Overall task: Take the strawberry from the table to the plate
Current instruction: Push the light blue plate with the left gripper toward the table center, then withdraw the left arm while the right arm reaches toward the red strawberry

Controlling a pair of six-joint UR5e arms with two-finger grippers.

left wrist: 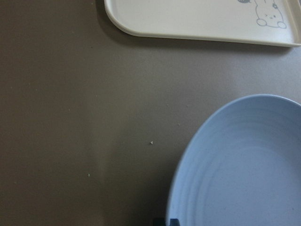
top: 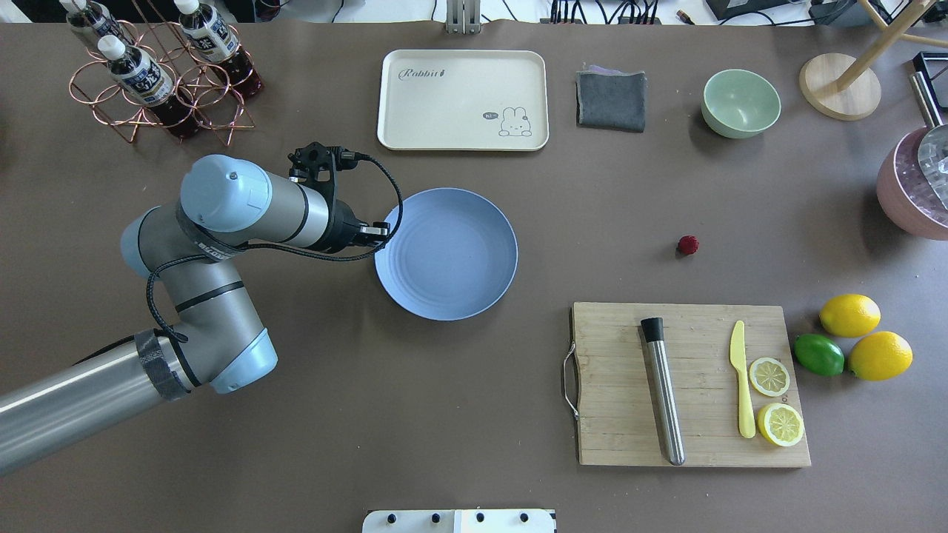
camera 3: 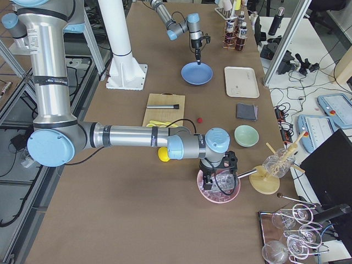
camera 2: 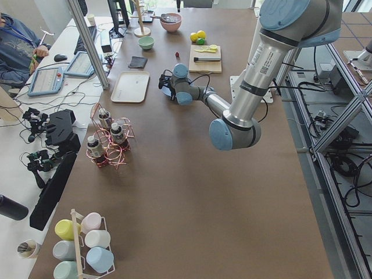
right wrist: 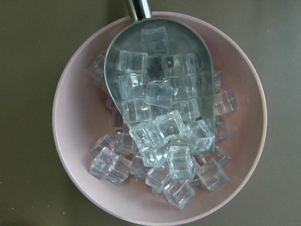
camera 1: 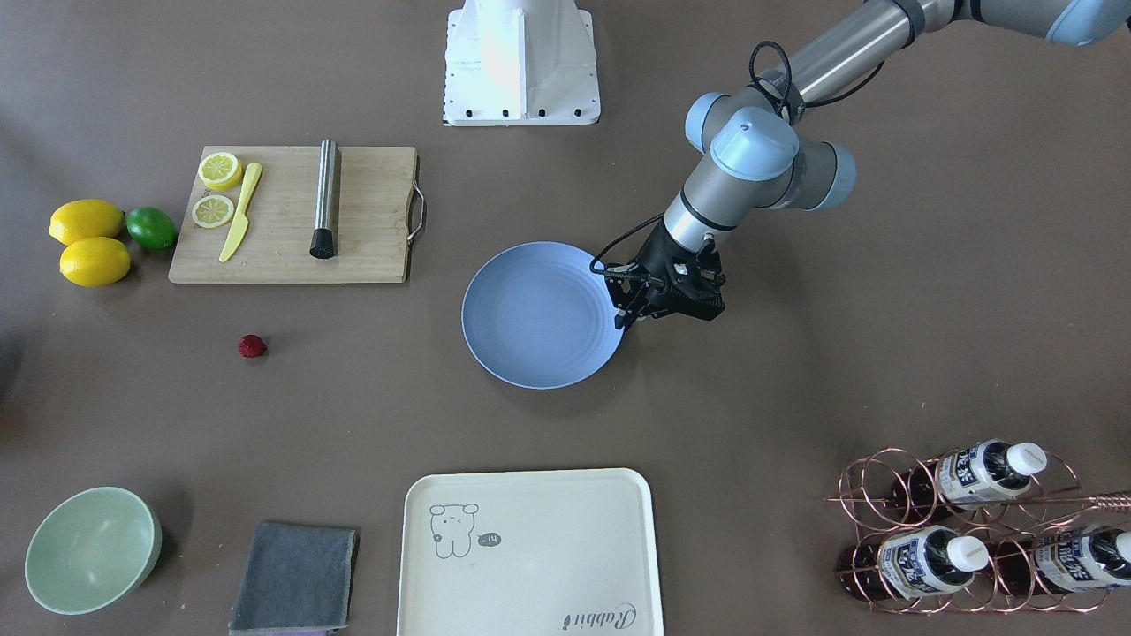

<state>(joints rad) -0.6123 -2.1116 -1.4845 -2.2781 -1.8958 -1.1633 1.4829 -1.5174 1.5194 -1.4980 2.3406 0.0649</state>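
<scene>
Brown-grey table (camera 1: 795, 397), strawberry (camera 1: 252, 346) apart from plate (camera 1: 539, 318), left end effector (camera 1: 629, 316) narrow, right end effector (camera 3: 216, 179) open

Right tool (camera 3: 214, 179) shows only in the right side view, over pink bowl (camera 3: 220, 201); jaws open. Left tool (left wrist: 167, 221) is a sliver at frame bottom. Plate (left wrist: 244, 165) cropped right and below, tray (left wrist: 188, 19) cropped at top.

Silver arms (camera 1: 707, 199) — pale-blue caps (camera 1: 751, 146)
</scene>
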